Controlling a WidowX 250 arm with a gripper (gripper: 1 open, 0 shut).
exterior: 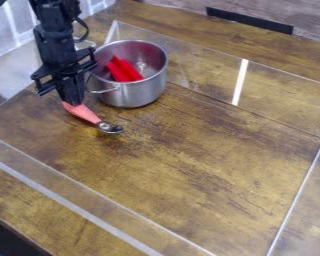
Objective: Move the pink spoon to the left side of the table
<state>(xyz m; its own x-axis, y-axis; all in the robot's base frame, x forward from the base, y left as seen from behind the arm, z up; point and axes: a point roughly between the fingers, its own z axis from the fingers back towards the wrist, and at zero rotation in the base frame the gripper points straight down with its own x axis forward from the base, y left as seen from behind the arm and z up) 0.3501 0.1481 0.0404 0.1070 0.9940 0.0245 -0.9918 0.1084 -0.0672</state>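
Note:
The pink spoon (87,114) lies low on the table (203,175) at the left, in front of the steel pot. Its coral handle runs up to the left and its small metal bowl (111,127) rests on the wood. My gripper (69,101) points straight down over the upper end of the handle. It is shut on that end, and the black fingers hide the tip of the handle.
A steel pot (133,82) holding a bright red object (121,69) stands just right of the gripper, its side handle close to my fingers. Clear acrylic panels (239,82) line the table's edges. Bare wood stretches across the front and right.

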